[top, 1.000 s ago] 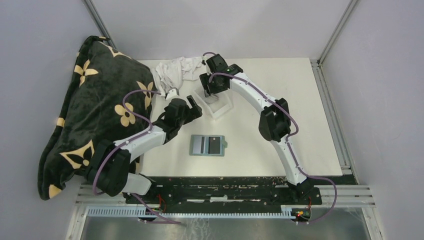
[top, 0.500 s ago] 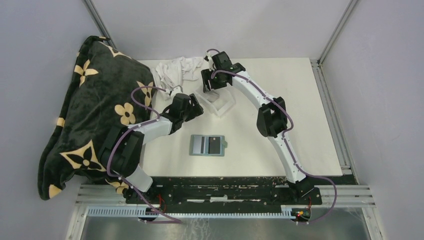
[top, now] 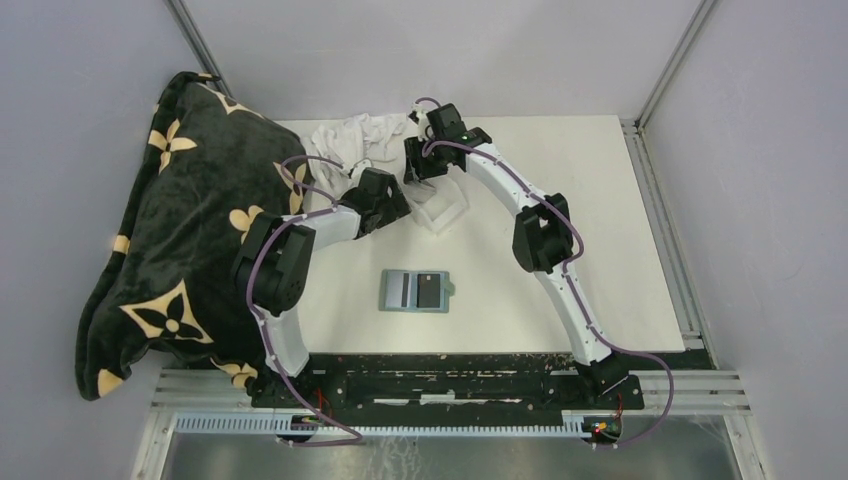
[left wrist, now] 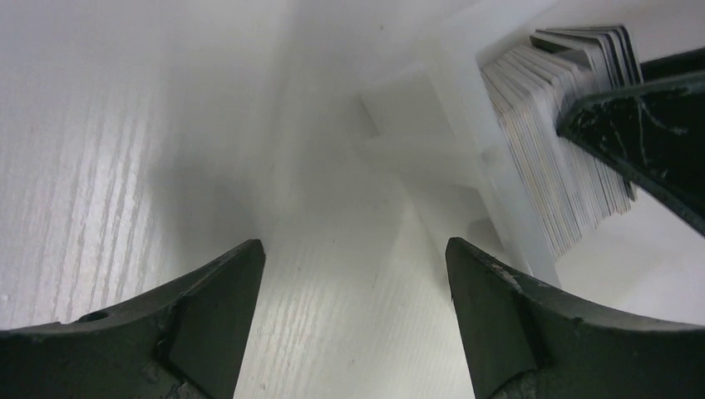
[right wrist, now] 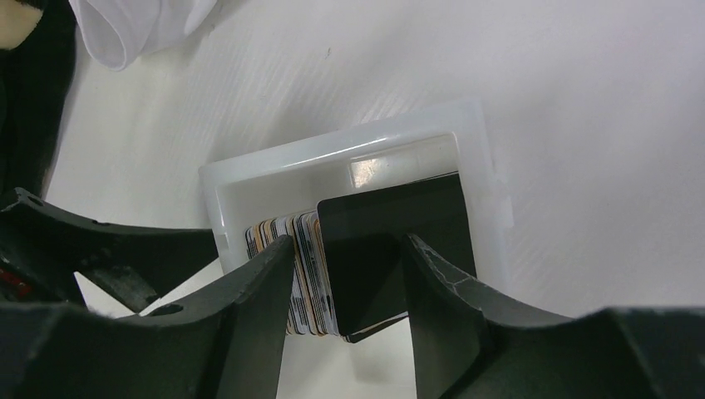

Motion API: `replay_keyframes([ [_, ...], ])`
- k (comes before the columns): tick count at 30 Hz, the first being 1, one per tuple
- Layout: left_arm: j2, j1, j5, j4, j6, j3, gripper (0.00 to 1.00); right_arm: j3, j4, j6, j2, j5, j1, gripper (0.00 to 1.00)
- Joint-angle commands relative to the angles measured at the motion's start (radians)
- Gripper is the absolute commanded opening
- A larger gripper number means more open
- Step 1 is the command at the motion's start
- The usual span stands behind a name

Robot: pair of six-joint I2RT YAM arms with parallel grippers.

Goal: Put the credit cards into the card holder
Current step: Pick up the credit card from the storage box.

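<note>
Tabletop [top: 560, 200] fills most of my overhead view, with the dark flowered blanket [top: 170, 220] heaped along its left side. Both arms reach to the upper centre of the frame, where the clear tray [right wrist: 349, 150] sits. The card holder [top: 415, 290] lies open and flat well below the tray, in the middle of the frame, long side running left to right. Two cards show in it, so I judge the job partly done. The rest of the credit cards [left wrist: 549, 141] stand on edge in the tray as a packed stack, faces lined up along the tray's length, with a dark card [right wrist: 391, 241] leaning at the end of the row. The right gripper [right wrist: 349, 241] is the one that matters. It slants in over that end of the stack, jaws partly spread, one finger over the packed cards and the other over the dark card. The closing line runs across the cards' thickness, and I see no pinch made yet. The left gripper [left wrist: 353, 249] hovers just left of the tray over bare surface, jaws wide and empty, and the tray wall lies toward the upper right of its own view. I reckon the right arm is placed for the next pick, at a slant onto the end cards.
</note>
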Motion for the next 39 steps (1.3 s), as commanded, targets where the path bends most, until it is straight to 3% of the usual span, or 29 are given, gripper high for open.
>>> replay_keyframes([
  [1,0.064,0.012,-0.001,-0.084,-0.018,0.099,0.88,0.005,-0.007,0.011,0.015,-0.036,0.006,0.52],
  [33,0.052,0.033,0.064,-0.071,-0.031,0.106,0.88,-0.021,-0.043,-0.010,-0.157,0.107,0.024,0.17],
  [39,0.007,0.033,0.052,-0.060,-0.040,0.077,0.88,-0.051,-0.057,-0.051,-0.203,0.194,0.026,0.05],
])
